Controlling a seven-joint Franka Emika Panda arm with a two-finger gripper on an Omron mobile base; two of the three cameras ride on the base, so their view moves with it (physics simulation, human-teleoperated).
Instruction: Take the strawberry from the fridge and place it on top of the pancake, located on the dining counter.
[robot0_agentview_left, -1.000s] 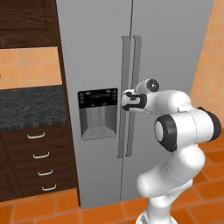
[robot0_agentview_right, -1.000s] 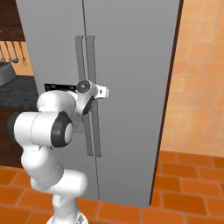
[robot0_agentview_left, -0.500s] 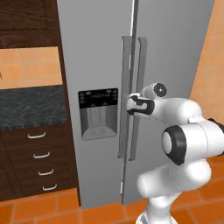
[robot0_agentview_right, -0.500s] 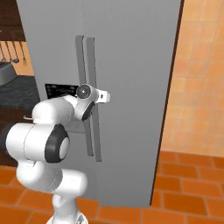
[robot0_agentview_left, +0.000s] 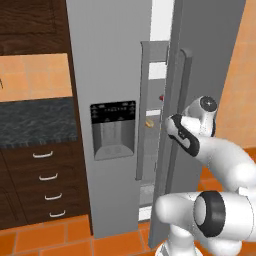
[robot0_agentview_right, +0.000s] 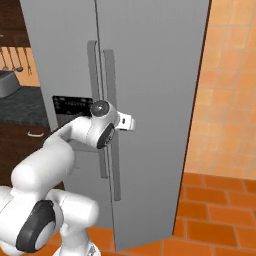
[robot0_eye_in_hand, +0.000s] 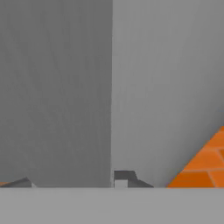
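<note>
The grey steel fridge (robot0_agentview_left: 110, 60) has its right door (robot0_agentview_left: 210, 50) swung partly open, leaving a gap onto the shelves. Through that gap I see the strawberry (robot0_agentview_left: 161, 98), a tiny red dot on a shelf. My gripper (robot0_agentview_left: 172, 126) is shut on the right door's long vertical handle (robot0_agentview_left: 183, 85). From the other side the gripper (robot0_agentview_right: 126, 121) sits against that handle (robot0_agentview_right: 110, 165). In the hand view the grey handle bar (robot0_eye_in_hand: 65, 87) runs between my fingertips (robot0_eye_in_hand: 124, 177). The pancake and the dining counter are out of view.
A small yellowish food item (robot0_agentview_left: 148, 123) lies on a lower shelf. The left door carries the black-panelled water dispenser (robot0_agentview_left: 113, 130). A black-topped wall counter (robot0_agentview_left: 35, 120) with dark drawers (robot0_agentview_left: 45, 185) stands to the left. Orange floor tiles (robot0_agentview_right: 215, 210) lie to the right.
The gripper has shut on the right door handle and drawn the door outward, so a gap onto the shelves now shows. The arm has swung back toward the base.
</note>
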